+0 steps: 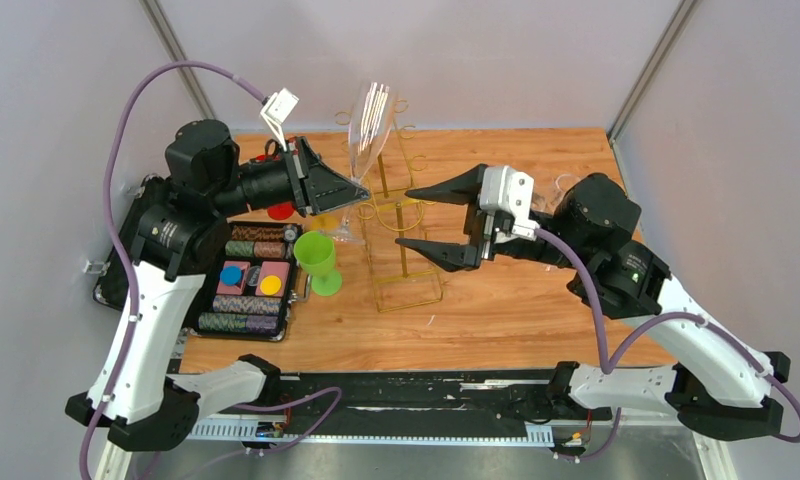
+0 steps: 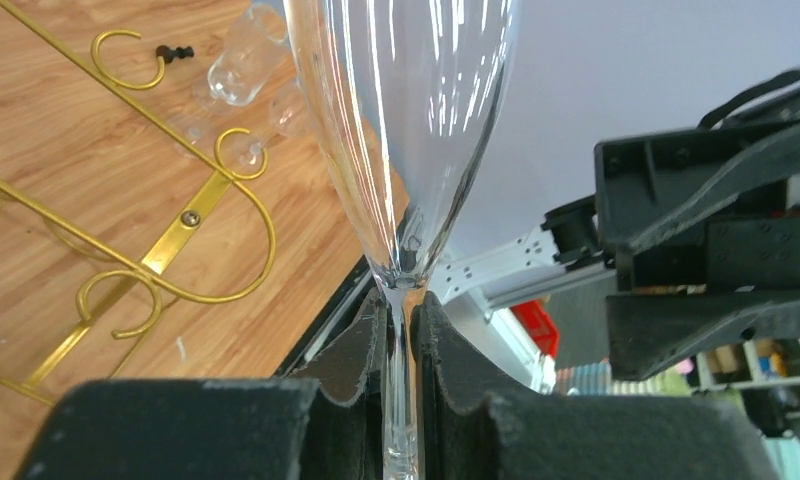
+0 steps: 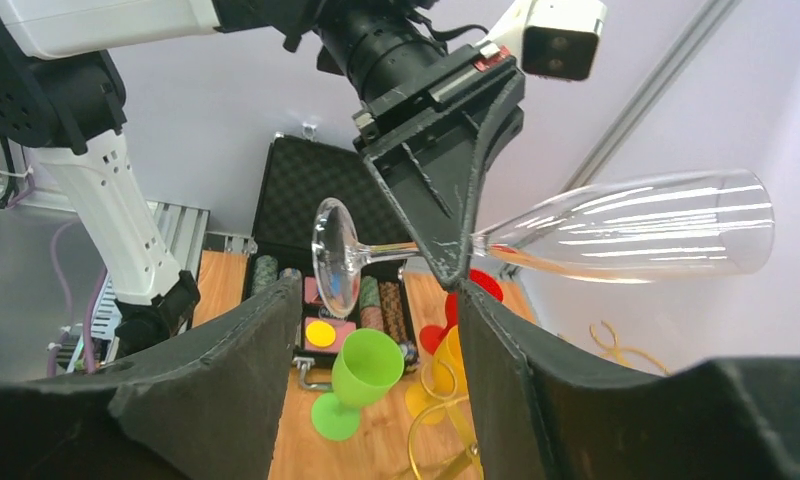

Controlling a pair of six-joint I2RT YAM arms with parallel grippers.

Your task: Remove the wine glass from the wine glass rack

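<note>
A clear tall wine glass (image 1: pixel 370 120) is held in the air by its stem, just left of the gold wire rack (image 1: pixel 398 215). My left gripper (image 1: pixel 344 195) is shut on the stem (image 2: pixel 401 370), with the bowl (image 2: pixel 406 120) filling the left wrist view. In the right wrist view the glass (image 3: pixel 616 230) lies sideways, its foot (image 3: pixel 334 255) free of the rack's arms. My right gripper (image 1: pixel 416 220) is open and empty, high above the rack. The rack's curled arms (image 2: pixel 146 270) show in the left wrist view.
A green plastic goblet (image 1: pixel 318 260) stands left of the rack, with yellow and red goblets (image 3: pixel 454 345) behind it. An open black case of poker chips (image 1: pixel 248 285) lies at the left. Clear glassware (image 2: pixel 246 65) lies on the wood at the right back.
</note>
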